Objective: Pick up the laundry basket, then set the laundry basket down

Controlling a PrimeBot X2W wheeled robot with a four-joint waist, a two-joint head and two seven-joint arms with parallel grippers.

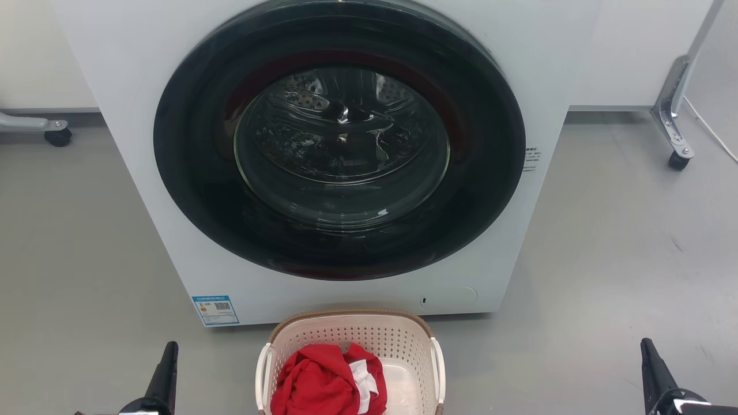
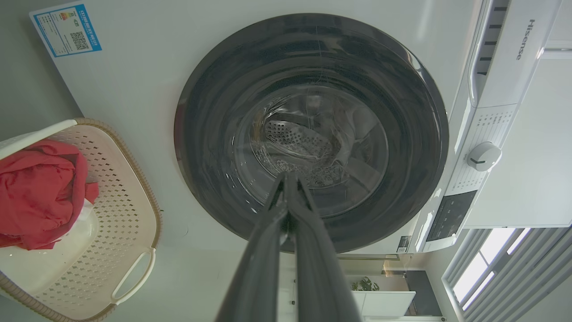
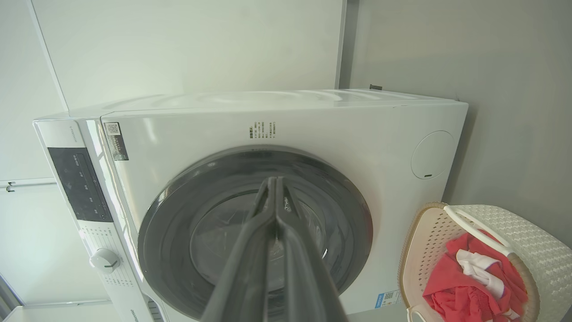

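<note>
Our left hand (image 1: 170, 349) and right hand (image 1: 646, 344), both pressed together and empty, point at the washer (image 1: 138, 190). Between them, on the floor just before it, sits the basket (image 1: 351, 317), nearer the left hand, we judge. Its left handle (image 1: 262, 374) and right handle (image 1: 440, 369) each face outward toward a hand.

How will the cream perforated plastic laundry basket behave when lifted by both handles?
Probably light: the laundry basket holds only a small red-and-white cloth pile. Perforated walls look stiff; thin white handles may flex. Cloth lies toward the robot's left, so slight tilt possible.
</note>
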